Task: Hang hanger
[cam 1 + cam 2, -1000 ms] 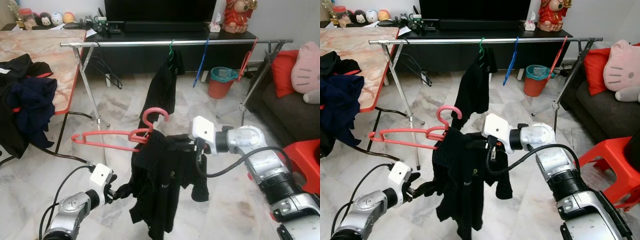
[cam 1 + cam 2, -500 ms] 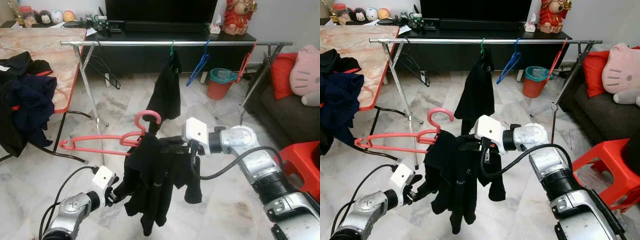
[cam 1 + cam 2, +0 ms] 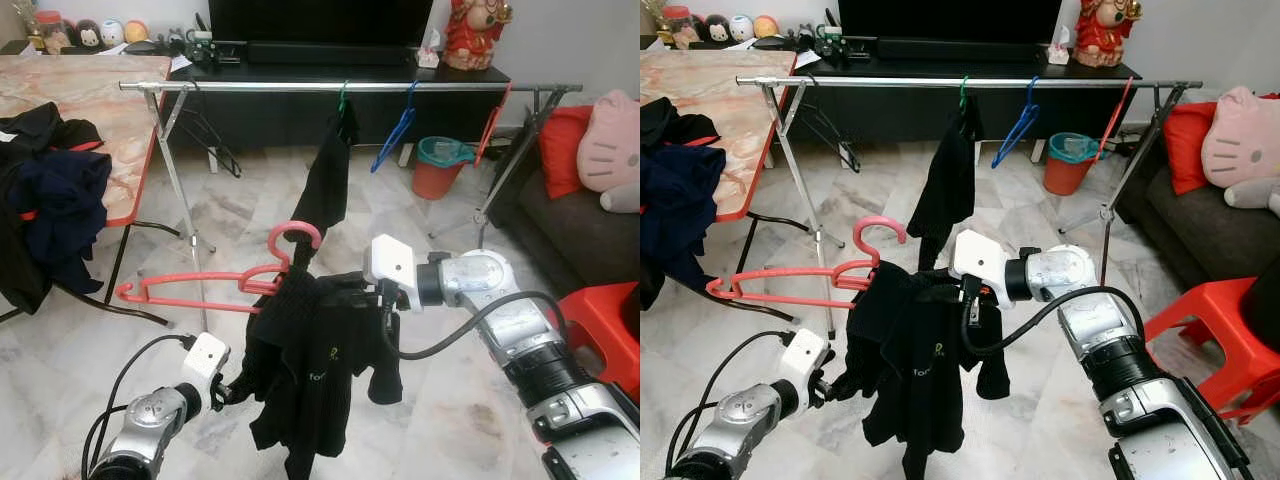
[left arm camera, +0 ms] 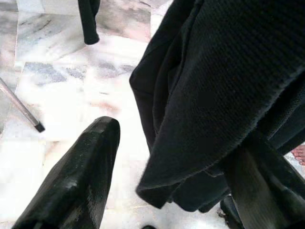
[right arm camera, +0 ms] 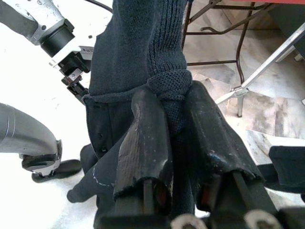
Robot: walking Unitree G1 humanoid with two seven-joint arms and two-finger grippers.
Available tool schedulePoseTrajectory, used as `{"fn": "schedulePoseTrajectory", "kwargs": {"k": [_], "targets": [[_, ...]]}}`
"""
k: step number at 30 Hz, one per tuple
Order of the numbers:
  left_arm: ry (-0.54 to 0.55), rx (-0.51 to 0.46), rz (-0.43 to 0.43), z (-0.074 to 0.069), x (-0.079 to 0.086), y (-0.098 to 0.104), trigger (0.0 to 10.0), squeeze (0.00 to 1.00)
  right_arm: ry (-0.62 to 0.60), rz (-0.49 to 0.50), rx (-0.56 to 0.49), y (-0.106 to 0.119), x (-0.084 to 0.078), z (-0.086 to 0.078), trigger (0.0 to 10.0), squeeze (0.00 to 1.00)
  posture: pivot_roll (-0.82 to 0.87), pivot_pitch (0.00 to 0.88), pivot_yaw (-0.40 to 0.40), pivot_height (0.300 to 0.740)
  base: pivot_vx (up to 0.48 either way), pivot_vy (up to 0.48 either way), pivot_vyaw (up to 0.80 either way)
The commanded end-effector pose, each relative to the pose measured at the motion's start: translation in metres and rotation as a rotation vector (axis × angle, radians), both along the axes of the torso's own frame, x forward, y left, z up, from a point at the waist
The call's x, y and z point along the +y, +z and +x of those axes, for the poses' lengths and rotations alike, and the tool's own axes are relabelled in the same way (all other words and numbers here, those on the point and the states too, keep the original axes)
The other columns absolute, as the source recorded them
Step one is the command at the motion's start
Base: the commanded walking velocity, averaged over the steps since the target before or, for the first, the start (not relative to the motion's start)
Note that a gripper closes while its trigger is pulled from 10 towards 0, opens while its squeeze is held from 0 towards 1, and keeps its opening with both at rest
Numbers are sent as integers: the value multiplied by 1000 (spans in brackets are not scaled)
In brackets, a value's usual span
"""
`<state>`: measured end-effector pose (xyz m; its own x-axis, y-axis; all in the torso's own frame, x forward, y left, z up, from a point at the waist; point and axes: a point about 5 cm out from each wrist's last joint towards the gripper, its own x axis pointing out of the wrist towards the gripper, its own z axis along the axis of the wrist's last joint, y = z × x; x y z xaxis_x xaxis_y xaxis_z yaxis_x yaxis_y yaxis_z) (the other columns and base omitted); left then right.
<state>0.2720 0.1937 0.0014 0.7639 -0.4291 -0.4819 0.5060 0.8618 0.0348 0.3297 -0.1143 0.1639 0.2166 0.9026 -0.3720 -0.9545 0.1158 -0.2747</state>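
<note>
Right gripper [image 5: 174,143] has its jaws clenched on the black garment [image 3: 320,360] half-draped on the pink hanger [image 3: 215,285] (well short of the rail [image 3: 350,87]), while the left gripper [image 4: 162,157] sits with jaws spread around the garment's lower edge.

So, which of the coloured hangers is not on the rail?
The pink hanger. It carries the black garment held by the right gripper, while the green, blue and red ones hang from the rail.

Garment [image 3: 320,350] on hanger [image 3: 215,285] before rail [image 3: 350,87], table [image 3: 95,100] left, sofa [image 3: 580,215] right
</note>
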Motion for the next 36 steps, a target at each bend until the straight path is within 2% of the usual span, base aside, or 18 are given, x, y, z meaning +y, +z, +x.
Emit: {"fn": "schedulePoseTrajectory", "kwargs": {"k": [1,14,36], "targets": [[7,-4,-9,1,-2,-1,0,0,25,24,-58,17,3,3,0,0,-88,0,-108,740,0,0,0],[43,10,-11,-3,-2,-7,0,0,30,23,-54,15,5,3,0,0,-84,0,-112,740,0,0,0],[139,4,-50,-5,9,-9,0,0,30,17,-31,7,4,0,0,0,-80,0,-113,740,0,0,0]]}}
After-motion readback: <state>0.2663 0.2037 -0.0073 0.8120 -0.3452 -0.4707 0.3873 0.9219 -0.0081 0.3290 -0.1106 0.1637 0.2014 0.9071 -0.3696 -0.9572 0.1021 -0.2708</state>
